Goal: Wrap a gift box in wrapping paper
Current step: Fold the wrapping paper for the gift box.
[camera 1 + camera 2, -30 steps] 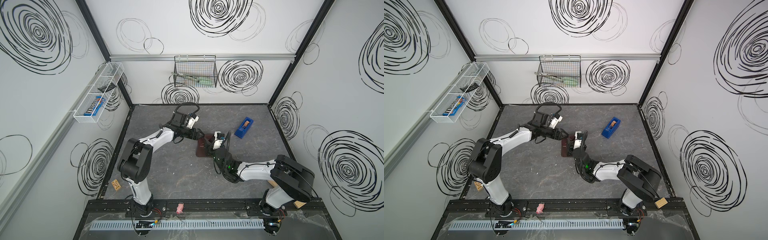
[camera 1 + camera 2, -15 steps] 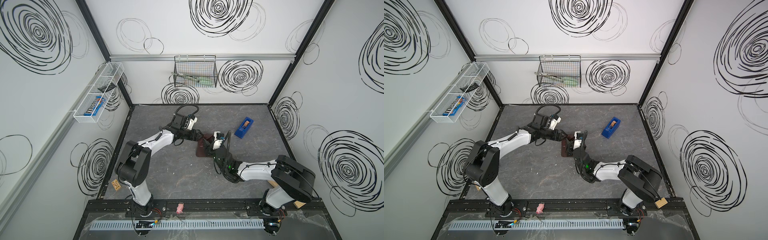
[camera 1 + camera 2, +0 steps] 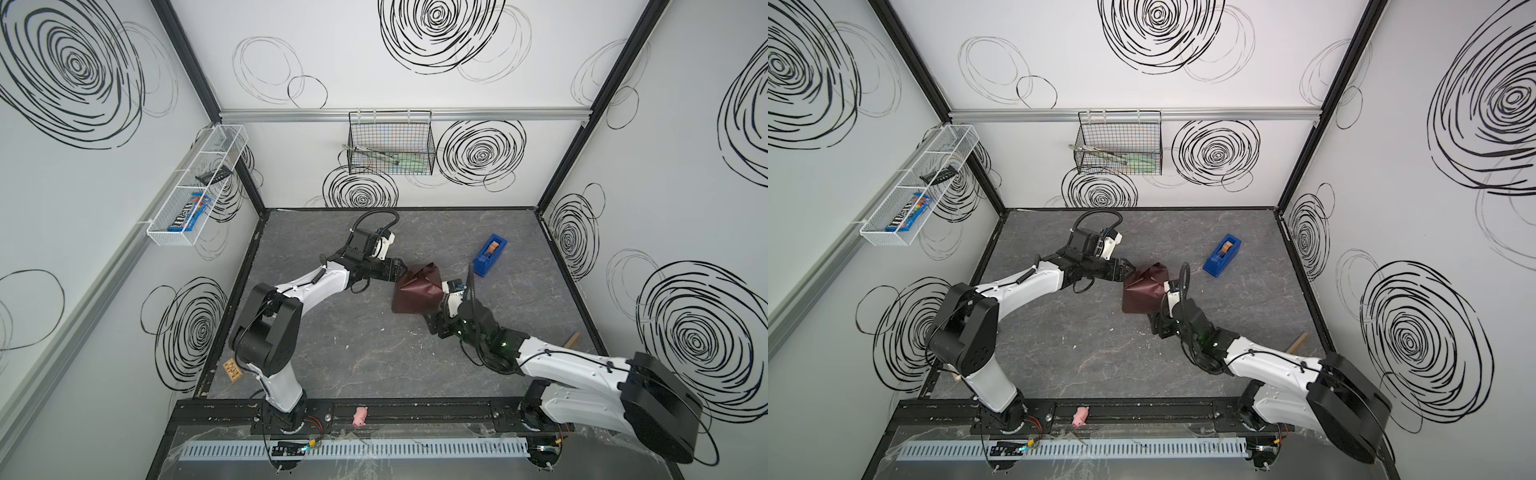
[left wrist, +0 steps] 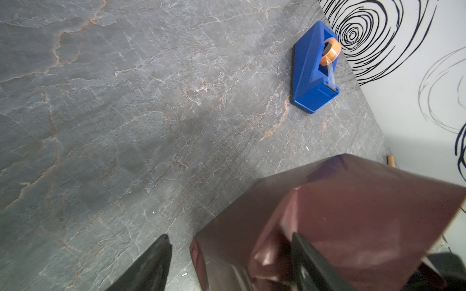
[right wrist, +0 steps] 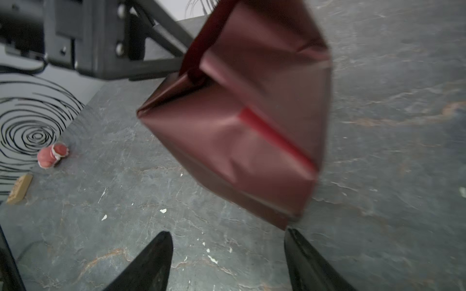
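Observation:
The wrapping paper (image 3: 417, 289) (image 3: 1144, 291) is maroon and folded round a squarish parcel in mid-table; the gift box is hidden inside it. My left gripper (image 3: 401, 268) (image 3: 1130, 270) is at the parcel's far-left corner. In the left wrist view the left gripper (image 4: 228, 236) is open and straddles that corner of the paper (image 4: 340, 214), one finger clear of it on the table side. My right gripper (image 3: 432, 318) (image 5: 225, 233) stands open at the parcel's near-right side. Nothing lies between its jaws, and one fingertip is just short of the paper's (image 5: 239, 126) lowest corner.
A blue tape dispenser (image 3: 490, 254) (image 4: 314, 73) stands to the right of the parcel, towards the back. A pink lump (image 3: 360, 415) lies on the front rail, a wooden stick (image 3: 571, 340) by the right wall and a small wooden tag (image 3: 232, 369) at the front left.
My right gripper's jaws have spread wider beside the parcel. My left arm has shifted a little, with its gripper staying at the parcel's corner. The parcel has hardly moved.

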